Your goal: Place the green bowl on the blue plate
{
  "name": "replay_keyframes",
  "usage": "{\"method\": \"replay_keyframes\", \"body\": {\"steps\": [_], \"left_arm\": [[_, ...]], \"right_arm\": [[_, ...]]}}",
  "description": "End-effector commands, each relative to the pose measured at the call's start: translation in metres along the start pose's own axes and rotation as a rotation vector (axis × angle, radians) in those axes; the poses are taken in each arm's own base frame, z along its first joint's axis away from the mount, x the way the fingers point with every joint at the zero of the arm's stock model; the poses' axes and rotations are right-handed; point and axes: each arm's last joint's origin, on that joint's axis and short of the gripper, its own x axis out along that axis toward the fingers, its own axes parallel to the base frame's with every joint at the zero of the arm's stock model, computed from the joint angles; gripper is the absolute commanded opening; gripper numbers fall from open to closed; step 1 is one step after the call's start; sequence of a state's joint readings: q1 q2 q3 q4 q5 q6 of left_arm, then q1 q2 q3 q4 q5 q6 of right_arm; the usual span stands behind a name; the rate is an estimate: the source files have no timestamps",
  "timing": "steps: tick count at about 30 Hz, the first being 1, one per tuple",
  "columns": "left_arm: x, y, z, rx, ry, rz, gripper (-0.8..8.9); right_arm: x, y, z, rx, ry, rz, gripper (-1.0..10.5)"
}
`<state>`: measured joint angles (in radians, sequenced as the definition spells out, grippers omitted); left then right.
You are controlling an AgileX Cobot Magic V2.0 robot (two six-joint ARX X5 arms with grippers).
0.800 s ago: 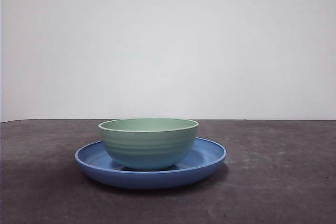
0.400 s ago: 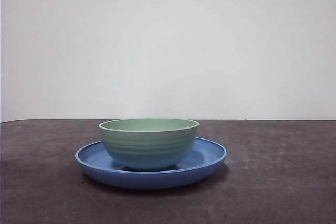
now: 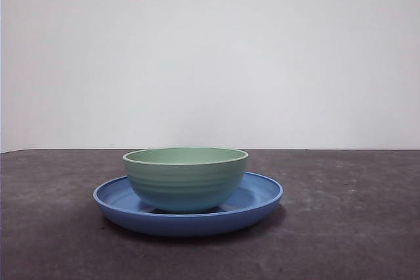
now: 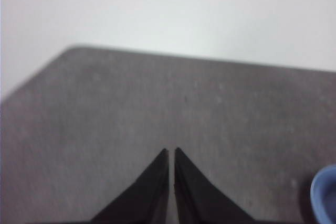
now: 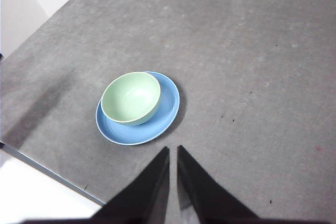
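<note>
Front view: the green bowl [image 3: 186, 179] is sitting upright inside the blue plate [image 3: 259, 200] on the dark table [image 3: 354, 227], nothing gripping it.

Left wrist view: the left gripper [image 4: 169, 151] is hanging over bare table, fingers together, a sliver of plate at the edge.

Right wrist view: the right gripper [image 5: 173, 149] is hovering well above the bowl, fingers nearly touching, holding nothing.

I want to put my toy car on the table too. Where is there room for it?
Lots of room. The table is bare on both sides of the blue plate and behind it toward the wall. The only taken spot is the plate itself, where the green bowl sits. The plate's rim leaves just a thin ring around the bowl.
</note>
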<state>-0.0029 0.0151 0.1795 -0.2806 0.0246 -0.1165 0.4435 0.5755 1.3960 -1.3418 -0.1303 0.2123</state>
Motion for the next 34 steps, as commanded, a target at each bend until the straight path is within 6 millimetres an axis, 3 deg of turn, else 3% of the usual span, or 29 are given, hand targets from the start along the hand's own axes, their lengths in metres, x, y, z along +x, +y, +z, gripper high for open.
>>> {"method": "replay_keyframes", "body": {"steps": [1, 15, 34], "left_arm": [[0.004, 0.001, -0.009, -0.032, -0.007, 0.003, 0.19], [0.015, 0.000, -0.043, -0.024, 0.100, -0.041, 0.19], [0.017, -0.001, -0.043, -0.023, 0.046, -0.056, 0.19]], "right_arm": [[-0.002, -0.001, -0.005, -0.005, 0.064, -0.008, 0.2], [-0.002, -0.001, -0.005, -0.005, 0.064, -0.008, 0.2], [-0.002, -0.001, -0.005, -0.005, 0.064, -0.008, 0.2]]}}
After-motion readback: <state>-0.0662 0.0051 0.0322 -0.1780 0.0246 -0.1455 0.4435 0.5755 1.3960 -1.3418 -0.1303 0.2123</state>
